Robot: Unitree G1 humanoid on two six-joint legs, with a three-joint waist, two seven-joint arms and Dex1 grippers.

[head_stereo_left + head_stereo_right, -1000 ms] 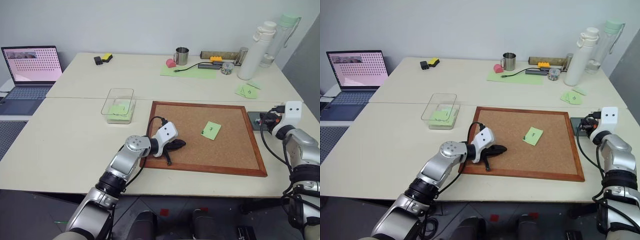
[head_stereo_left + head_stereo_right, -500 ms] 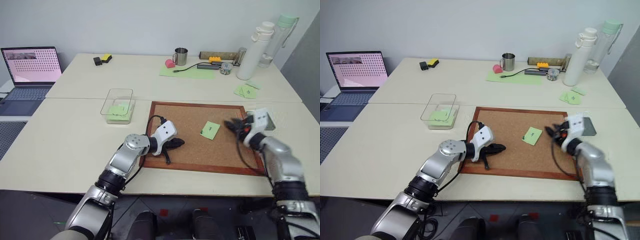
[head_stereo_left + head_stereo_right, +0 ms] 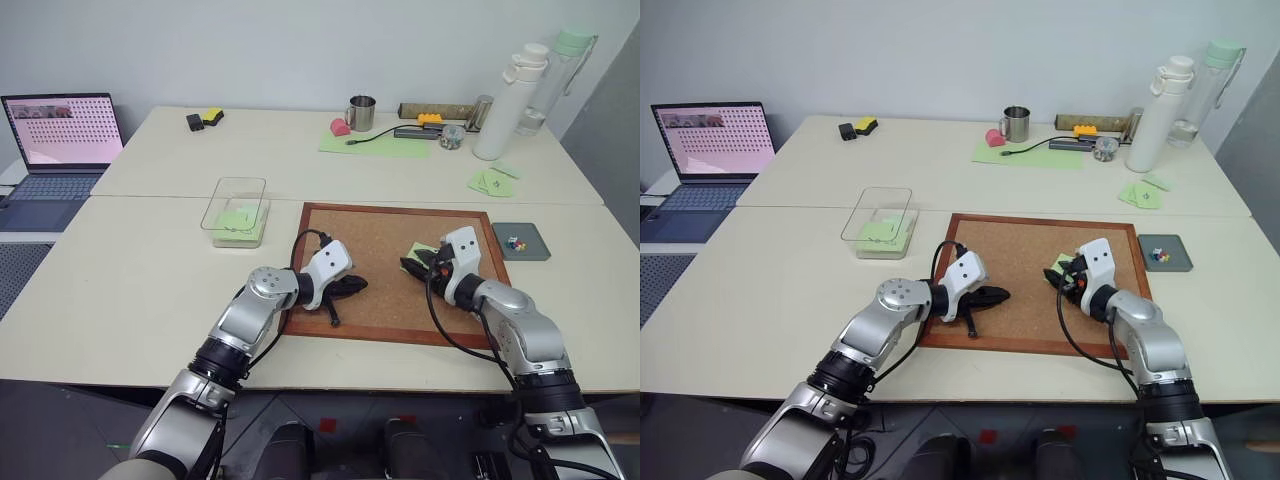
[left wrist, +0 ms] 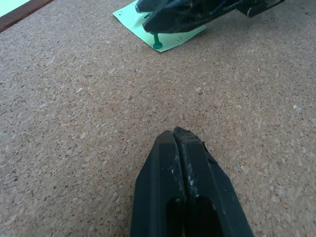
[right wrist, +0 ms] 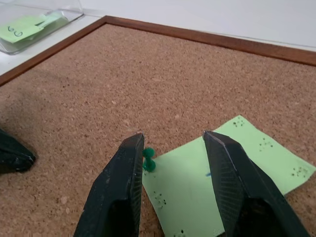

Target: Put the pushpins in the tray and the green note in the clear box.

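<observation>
A: Corkboard [image 3: 390, 270] lies on the table, and both grippers are over it. What do you see at the right gripper [image 5: 173, 143]?

B: Its two fingers stand apart above the corner of the green note [image 5: 222, 182]. A green pushpin [image 5: 148, 160] is stuck in this corner, just beside one finger. I cannot say if the finger touches it.

A: And the left gripper [image 4: 177, 136]?

B: Its fingers are pressed together with nothing between them, low over the bare cork, well apart from the note.

A: Where are the other things?

B: The tray [image 3: 521, 241] is on the table just beside the right edge of the board, with a few small coloured pushpins [image 3: 515, 242] inside. The clear box [image 3: 238, 211] stands near the left upper corner of the board. Green paper lies inside it.
</observation>
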